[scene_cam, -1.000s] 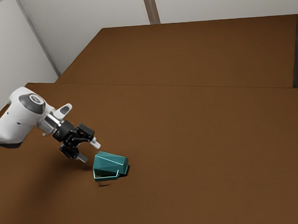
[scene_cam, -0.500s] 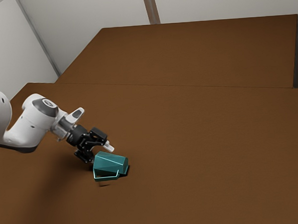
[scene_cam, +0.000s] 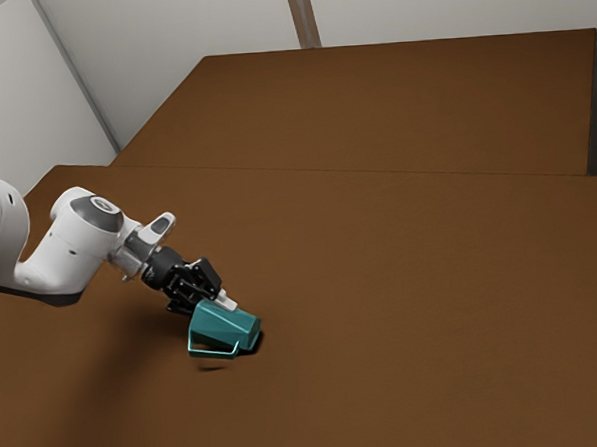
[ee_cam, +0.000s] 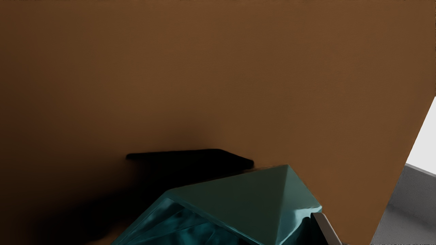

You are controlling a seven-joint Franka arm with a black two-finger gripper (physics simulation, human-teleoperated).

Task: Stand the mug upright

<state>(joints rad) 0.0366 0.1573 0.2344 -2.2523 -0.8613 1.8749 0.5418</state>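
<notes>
Exterior view: mug (scene_cam: 226, 327) tipped on its side, gripper (scene_cam: 209, 305) right at it; cannot tell whether gripper is spread or pinching; approach judged done; righting and release remain.

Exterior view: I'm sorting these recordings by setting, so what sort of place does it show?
Probably a simulated robot test room rather than a lived-in kitchen: a broad brown table, plain pale walls, and a white robot arm at a teal mug.
</notes>
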